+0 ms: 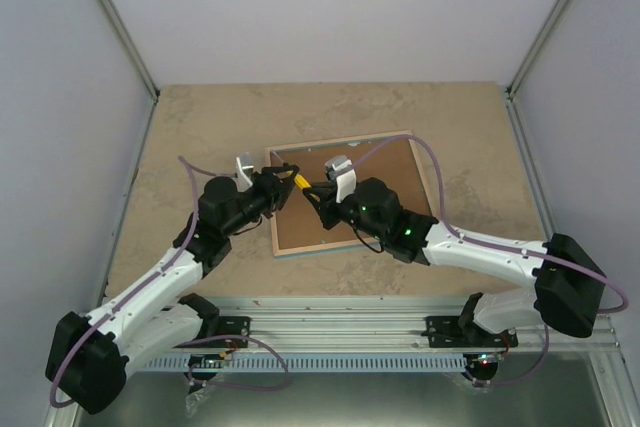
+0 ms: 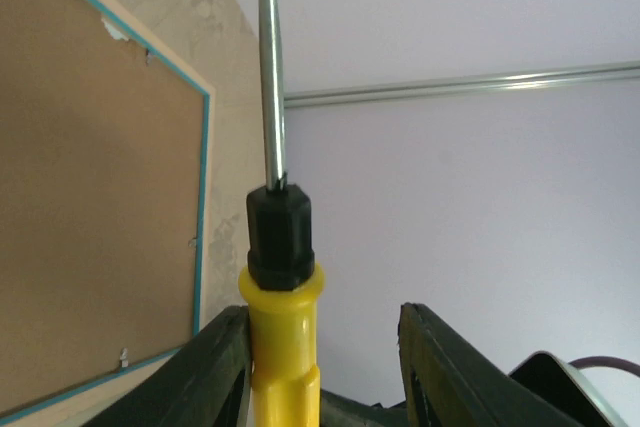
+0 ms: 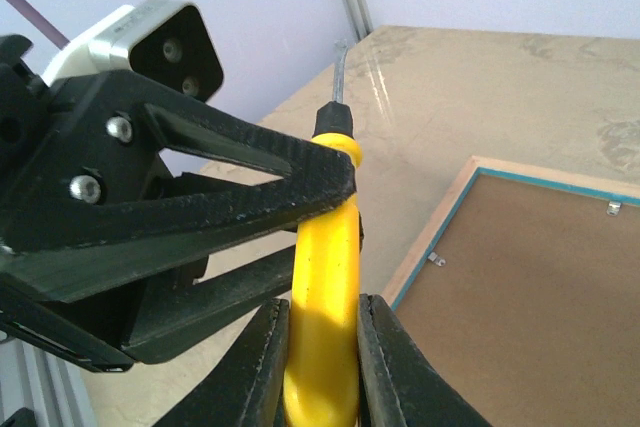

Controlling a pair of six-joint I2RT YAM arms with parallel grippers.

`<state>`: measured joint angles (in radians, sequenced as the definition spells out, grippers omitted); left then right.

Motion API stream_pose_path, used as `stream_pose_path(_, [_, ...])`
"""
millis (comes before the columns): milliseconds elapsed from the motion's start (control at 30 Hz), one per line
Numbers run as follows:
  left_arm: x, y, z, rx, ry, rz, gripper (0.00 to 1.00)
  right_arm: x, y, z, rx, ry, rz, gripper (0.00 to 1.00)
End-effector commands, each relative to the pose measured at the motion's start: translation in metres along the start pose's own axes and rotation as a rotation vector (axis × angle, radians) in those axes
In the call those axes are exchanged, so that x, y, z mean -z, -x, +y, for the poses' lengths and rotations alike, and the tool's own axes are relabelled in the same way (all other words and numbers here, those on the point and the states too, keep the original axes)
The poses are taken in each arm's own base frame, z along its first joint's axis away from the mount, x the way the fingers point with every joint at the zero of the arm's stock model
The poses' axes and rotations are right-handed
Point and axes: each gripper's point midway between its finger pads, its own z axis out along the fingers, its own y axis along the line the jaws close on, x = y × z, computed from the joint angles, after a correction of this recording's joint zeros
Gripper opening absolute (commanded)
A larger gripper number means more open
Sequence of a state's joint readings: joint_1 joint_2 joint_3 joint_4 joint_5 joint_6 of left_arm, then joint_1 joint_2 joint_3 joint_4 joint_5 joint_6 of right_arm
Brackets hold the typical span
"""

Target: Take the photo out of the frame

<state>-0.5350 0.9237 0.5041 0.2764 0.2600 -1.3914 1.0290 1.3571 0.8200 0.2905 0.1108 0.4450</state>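
The right gripper (image 3: 322,347) is clamped on the screwdriver (image 3: 325,267) handle, the left gripper (image 2: 325,327) stands parted, and the frame (image 1: 395,162) lies back-up directly below both.

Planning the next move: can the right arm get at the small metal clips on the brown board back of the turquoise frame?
Probably yes: the turquoise frame lies back-up just under the right gripper, metal clips uncovered; the left gripper around the yellow-handled screwdriver must clear first.

Yellow screwdriver (image 3: 325,277) in right pincer (image 3: 322,357)
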Motion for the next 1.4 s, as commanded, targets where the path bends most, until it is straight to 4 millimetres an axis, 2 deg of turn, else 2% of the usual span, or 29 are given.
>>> stream_pose_path(0, [0.009, 0.006, -0.014, -0.013, -0.051, -0.043, 0.46, 0.014, 0.009, 0.007, 0.040, 0.029, -0.001, 0.01])
stream_pose_path(133, [0.009, 0.007, -0.012, -0.004, -0.042, -0.043, 0.51, 0.022, 0.007, 0.009, 0.048, 0.046, 0.002, 0.01])
stream_pose_path(367, [0.005, 0.011, -0.008, 0.015, -0.044, -0.036, 0.51, 0.026, 0.004, 0.013, 0.077, 0.074, 0.023, 0.01])
stream_pose_path(567, [0.005, 0.016, -0.009, 0.017, -0.047, -0.045, 0.38, 0.028, -0.001, 0.013, 0.107, 0.077, 0.044, 0.01])
stream_pose_path(833, [-0.001, 0.014, -0.006, 0.036, -0.050, -0.023, 0.05, 0.024, 0.001, 0.013, 0.125, 0.077, 0.031, 0.01])
stream_pose_path(900, [-0.002, 0.014, -0.005, 0.053, -0.054, -0.019, 0.00, 0.023, 0.003, 0.011, 0.128, 0.069, 0.018, 0.06])
stream_pose_path(1067, [-0.003, 0.012, -0.003, 0.086, -0.058, -0.014, 0.00, 0.014, 0.003, 0.010, 0.152, 0.068, 0.006, 0.23])
stream_pose_path(1200, [-0.003, 0.011, -0.002, 0.110, -0.055, -0.008, 0.00, 0.007, 0.005, 0.012, 0.179, 0.079, -0.009, 0.28])
stream_pose_path(1367, [-0.002, 0.012, -0.001, 0.135, -0.056, -0.012, 0.00, 0.000, 0.009, 0.011, 0.203, 0.076, -0.021, 0.28])
